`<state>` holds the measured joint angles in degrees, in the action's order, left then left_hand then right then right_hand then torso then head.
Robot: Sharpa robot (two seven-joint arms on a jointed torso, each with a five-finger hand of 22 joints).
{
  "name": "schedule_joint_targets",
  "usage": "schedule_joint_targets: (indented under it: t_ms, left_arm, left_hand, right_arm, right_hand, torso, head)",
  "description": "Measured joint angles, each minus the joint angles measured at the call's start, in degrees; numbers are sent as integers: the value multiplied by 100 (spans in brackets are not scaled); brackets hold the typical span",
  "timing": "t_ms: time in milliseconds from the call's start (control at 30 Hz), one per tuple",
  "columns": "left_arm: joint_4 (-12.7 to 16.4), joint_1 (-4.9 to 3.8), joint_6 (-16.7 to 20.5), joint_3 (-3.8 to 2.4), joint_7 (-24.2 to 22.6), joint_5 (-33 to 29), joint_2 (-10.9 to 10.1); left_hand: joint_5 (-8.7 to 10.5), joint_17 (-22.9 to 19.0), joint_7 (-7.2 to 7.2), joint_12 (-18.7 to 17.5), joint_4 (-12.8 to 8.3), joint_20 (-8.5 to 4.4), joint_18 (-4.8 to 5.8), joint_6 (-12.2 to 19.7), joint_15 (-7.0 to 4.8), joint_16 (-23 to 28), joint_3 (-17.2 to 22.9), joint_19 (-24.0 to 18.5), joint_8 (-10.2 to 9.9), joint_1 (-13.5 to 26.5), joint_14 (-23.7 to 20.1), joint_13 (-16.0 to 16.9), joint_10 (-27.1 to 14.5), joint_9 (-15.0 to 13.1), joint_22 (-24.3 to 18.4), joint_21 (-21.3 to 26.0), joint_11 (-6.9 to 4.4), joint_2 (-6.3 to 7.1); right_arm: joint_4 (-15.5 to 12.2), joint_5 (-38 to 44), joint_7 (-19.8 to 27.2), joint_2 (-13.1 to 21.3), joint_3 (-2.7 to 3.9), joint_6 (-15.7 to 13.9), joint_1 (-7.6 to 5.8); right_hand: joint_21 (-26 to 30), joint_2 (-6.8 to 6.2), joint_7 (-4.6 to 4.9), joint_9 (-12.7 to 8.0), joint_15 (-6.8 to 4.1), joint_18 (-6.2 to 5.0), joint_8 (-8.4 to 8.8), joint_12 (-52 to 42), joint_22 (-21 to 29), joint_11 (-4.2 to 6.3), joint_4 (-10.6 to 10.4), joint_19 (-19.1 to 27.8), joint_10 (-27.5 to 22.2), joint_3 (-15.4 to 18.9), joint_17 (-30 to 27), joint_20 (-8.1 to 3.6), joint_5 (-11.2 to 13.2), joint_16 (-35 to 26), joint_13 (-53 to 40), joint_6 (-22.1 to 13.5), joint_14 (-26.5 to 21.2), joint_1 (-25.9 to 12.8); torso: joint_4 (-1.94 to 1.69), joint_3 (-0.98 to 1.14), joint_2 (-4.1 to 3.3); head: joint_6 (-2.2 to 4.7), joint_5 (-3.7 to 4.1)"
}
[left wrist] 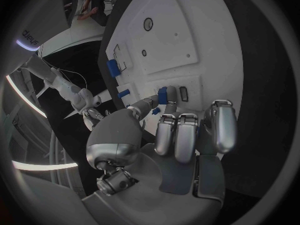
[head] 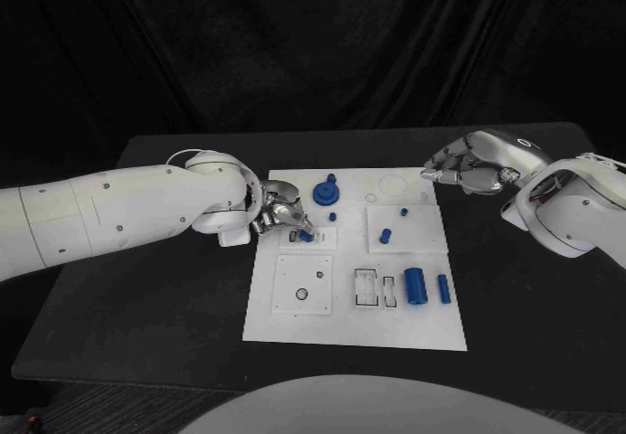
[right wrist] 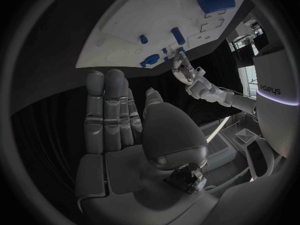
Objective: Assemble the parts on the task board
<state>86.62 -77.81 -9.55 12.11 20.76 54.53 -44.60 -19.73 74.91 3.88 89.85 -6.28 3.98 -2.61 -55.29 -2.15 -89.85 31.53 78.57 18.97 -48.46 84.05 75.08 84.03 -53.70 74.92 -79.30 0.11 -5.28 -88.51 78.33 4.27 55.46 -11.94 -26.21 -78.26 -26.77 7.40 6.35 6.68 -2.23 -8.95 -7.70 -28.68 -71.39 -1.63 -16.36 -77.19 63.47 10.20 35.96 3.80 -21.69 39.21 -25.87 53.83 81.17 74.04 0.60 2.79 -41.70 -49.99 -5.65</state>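
1. The task board (head: pixel 352 307) lay in the middle of the head view on the black table (head: pixel 156 298), a white plate carrying several smaller raised white panels.
2. The left hand (head: pixel 280 215) sat at the board's left edge, a little above the frame's centre, its fingers curled together over a small raised panel (head: pixel 310 238).
3. In the left wrist view, the thumb and a fingertip (left wrist: pixel 150 104) met on a small blue part (left wrist: pixel 164 95) that stood at that panel beside a dark slot; the hand pinched this part.
4. The right hand (head: pixel 460 169) hovered at the upper right of the head view, just off the board's top right corner, with nothing in it. Its wrist view showed the fingers (right wrist: pixel 109 110) straight and side by side, the thumb apart from them.
5. A round blue gear-like part (head: pixel 325 191) stood near the top of the board, right of the left hand.
6. A small blue peg (head: pixel 386 236) and a smaller one (head: pixel 403 212) stood on the square panel at the board's right centre.
7. A large blue cylinder (head: pixel 415 285) and a slimmer blue piece (head: pixel 443 288) lay in the lower right part of the board, just beside each other.
8. A white ring outline (head: pixel 393 186) showed near the board's top edge.
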Motion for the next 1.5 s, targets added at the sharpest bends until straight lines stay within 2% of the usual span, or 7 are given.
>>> schedule_joint_targets:
  t_ms: [67, 867, 1500]
  left_arm:
    - [3, 1, 9, 0, -1, 2, -2]
    - [155, 23, 268, 10, -9, 27, -149]
    - [40, 23, 315, 8, -9, 35, -67]
  left_hand:
    - [44, 0, -2, 0, 36, 0, 0, 1, 0, 0, -36, 0, -34, 14, 0, 0, 0, -2, 0, 0, 0, -14]
    - [71, 0, -19, 0, 53, 0, 0, 24, 1, 0, -21, 0, -57, 29, 0, 0, 0, -8, -1, 57, 1, -24]
    - [82, 0, -7, 0, 69, 0, 0, 34, 1, 0, -38, 0, -57, 52, 0, 0, 0, -25, -1, 57, 1, -1]
  right_arm:
    - [2, 0, 0, 0, 0, 1, 1]
    - [22, -4, -12, 8, 0, 51, 39]
    - [40, -70, -41, 23, 0, 148, 42]
  right_hand:
    - [0, 0, 0, 0, 0, 0, 0, 0, 0, 0, 0, 0, 0, 0, 0, 0, 0, 0, 0, 0, 0, 0]
    - [66, 0, 0, 0, 0, 0, 0, 0, 23, 0, 0, 0, 0, 0, -29, 0, -40, -23, 6, 0, 0, 0]
    - [104, 0, 0, 0, 0, 0, 0, 0, 34, 0, 0, 0, 0, 0, -48, 0, -40, -60, 5, 0, 0, 0]
  torso:
    - [0, 0, -1]
    - [-4, 0, -3]
    - [6, 2, 2]
  head:
    - [0, 2]
    - [0, 9]
    - [0, -11]
